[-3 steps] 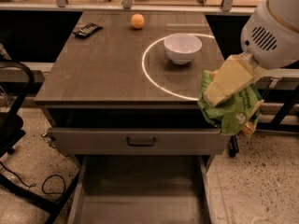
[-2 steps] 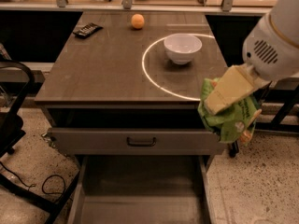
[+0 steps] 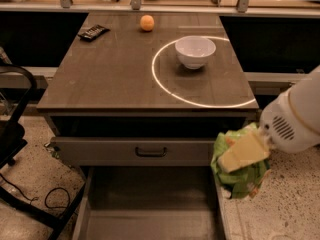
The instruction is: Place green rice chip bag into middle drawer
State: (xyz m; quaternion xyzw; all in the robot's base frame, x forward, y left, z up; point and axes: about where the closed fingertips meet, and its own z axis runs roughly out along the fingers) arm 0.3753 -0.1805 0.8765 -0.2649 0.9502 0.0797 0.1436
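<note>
The crumpled green rice chip bag [image 3: 244, 183] hangs in the air at the cabinet's front right corner, level with the handled drawer front. My gripper [image 3: 231, 162], with pale yellow fingers [image 3: 245, 151], is shut on the bag's top; the white arm reaches in from the right. The middle drawer [image 3: 150, 206] is pulled out low in front of the cabinet, its flat grey-brown floor bare. The bag sits just over and outside that drawer's right wall [image 3: 219, 204].
A drawer front with a dark handle [image 3: 151, 152] is above the open tray. On the tabletop are a white bowl [image 3: 195, 51], an orange [image 3: 147, 22] and a small dark wrapper [image 3: 93, 32]. A black chair [image 3: 12, 134] stands left, with cables on the floor.
The arm has come down and forward with the bag, from beside the tabletop's right edge to the level of the handled drawer front, near the open drawer's right wall.
</note>
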